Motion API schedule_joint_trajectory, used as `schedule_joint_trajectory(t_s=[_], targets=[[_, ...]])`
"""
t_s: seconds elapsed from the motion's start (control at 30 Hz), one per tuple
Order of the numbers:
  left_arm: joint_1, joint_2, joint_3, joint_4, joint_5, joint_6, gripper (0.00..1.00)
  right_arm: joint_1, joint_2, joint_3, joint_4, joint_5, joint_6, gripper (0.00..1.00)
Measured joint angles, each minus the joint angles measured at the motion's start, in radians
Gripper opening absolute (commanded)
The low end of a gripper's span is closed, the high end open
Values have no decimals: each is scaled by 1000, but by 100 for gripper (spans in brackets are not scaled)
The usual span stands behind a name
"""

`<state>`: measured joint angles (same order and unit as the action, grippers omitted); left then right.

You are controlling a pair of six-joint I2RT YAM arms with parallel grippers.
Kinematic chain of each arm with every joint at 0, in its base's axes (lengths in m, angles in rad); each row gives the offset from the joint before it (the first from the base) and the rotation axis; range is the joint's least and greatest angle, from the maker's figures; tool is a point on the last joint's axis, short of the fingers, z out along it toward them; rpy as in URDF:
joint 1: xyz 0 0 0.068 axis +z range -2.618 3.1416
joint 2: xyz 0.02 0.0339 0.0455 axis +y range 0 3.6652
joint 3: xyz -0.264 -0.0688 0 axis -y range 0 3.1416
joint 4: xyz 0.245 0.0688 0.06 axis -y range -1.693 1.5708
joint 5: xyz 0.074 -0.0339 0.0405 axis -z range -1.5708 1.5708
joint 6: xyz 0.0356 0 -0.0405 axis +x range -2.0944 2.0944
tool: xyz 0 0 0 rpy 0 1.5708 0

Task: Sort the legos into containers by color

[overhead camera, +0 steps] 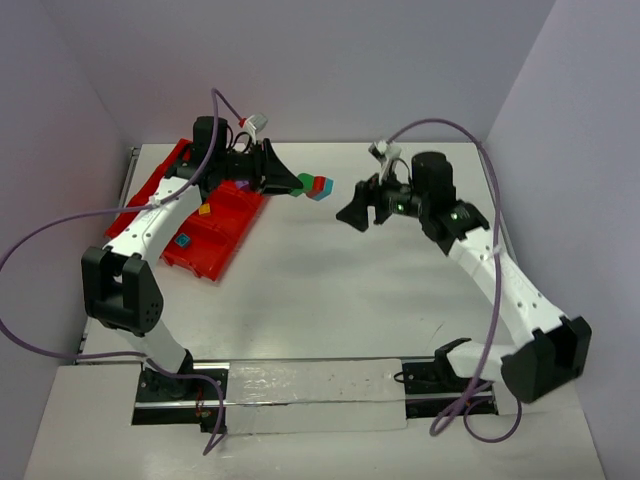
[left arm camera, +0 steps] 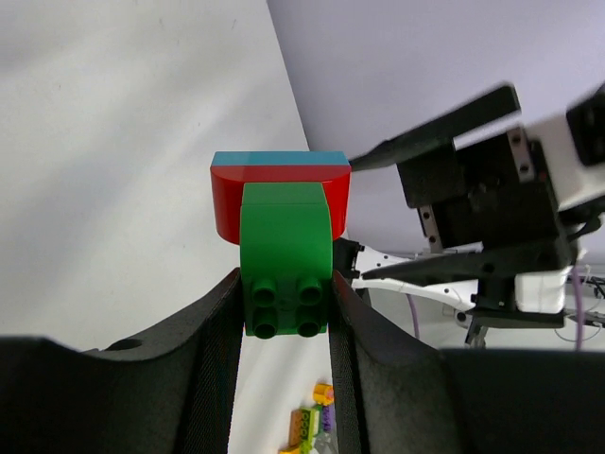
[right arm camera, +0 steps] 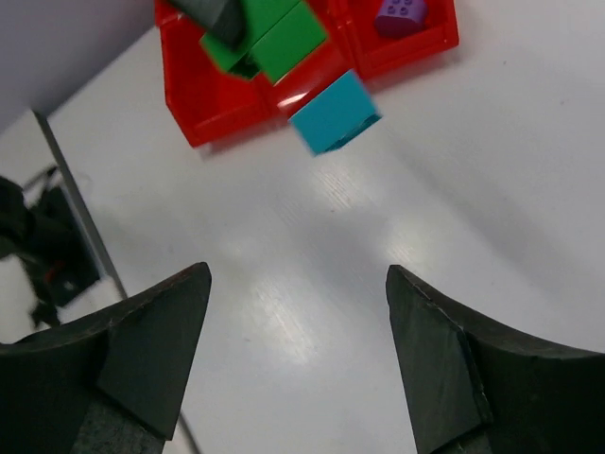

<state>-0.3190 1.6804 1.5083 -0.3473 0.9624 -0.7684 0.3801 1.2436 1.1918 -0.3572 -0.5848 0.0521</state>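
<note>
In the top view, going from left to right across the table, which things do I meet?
The red tray → left claw → the green, red and cyan lego stack it holds → open right claw.

I work on a white counter (overhead camera: 330, 290) that fills the middle of the top view, smooth with a slight sheen. Three plain, pale lavender walls box it in: the back wall (overhead camera: 320, 60) across the top of the frame, the left wall (overhead camera: 40, 150) slanting down the left edge, and the right wall (overhead camera: 590, 120) down the right edge. At bottom centre, a pale glossy strip (overhead camera: 310, 395) lies along the counter's near edge. The light is even and diffuse, and shadows are soft. In my right wrist view, faint bright streaks of reflection cross the counter near mid-frame.
</note>
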Motion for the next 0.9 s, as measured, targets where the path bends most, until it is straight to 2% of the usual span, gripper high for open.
schedule_joint_trajectory(t_s=[0.07, 0.13, 0.4, 0.67, 0.9], targets=[[2, -10, -28, -1, 4, -12, 0, 26, -95, -114, 69, 4, -76, 90], [4, -20, -54, 2, 11, -24, 0, 62, -154, -164, 98, 13, -150, 90], [7, -97, -132, 10, 57, -51, 0, 126, -206, -203, 196, 32, -300, 90], [6, -189, -158, 4, 92, -38, 0, 199, -189, -212, 244, 52, -354, 91], [7, -210, -178, -25, 104, -15, 0, 223, -71, -149, 245, 48, -413, 90]])
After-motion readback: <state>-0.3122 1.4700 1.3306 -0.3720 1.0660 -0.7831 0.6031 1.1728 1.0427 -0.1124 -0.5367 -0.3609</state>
